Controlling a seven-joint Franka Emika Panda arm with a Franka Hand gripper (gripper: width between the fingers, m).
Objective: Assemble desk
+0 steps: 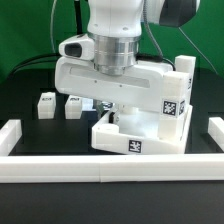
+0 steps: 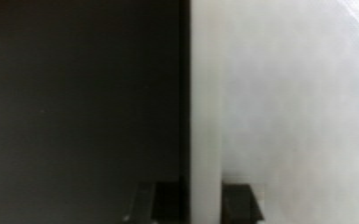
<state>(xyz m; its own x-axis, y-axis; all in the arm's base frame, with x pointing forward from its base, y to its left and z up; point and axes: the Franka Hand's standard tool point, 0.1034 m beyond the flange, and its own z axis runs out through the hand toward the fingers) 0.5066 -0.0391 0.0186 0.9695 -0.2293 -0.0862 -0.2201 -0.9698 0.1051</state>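
The white rimmed tabletop panel (image 1: 150, 128) lies right of centre in the exterior view, with a tag on its front face. A white block leg (image 1: 181, 67) stands up at its far right corner. Two loose legs (image 1: 45, 105) (image 1: 72, 107) sit on the black table to the left. My gripper (image 1: 111, 106) hangs over the panel's left part, mostly hidden under the white hand. In the wrist view the gripper (image 2: 202, 197) is shut on a thin white wall of the tabletop panel (image 2: 282, 100), a dark finger (image 2: 165, 202) on each side.
A long low white border wall (image 1: 100, 168) runs along the front, with raised ends at the exterior view's left (image 1: 10, 135) and right (image 1: 215, 135). A green backdrop stands behind the black table.
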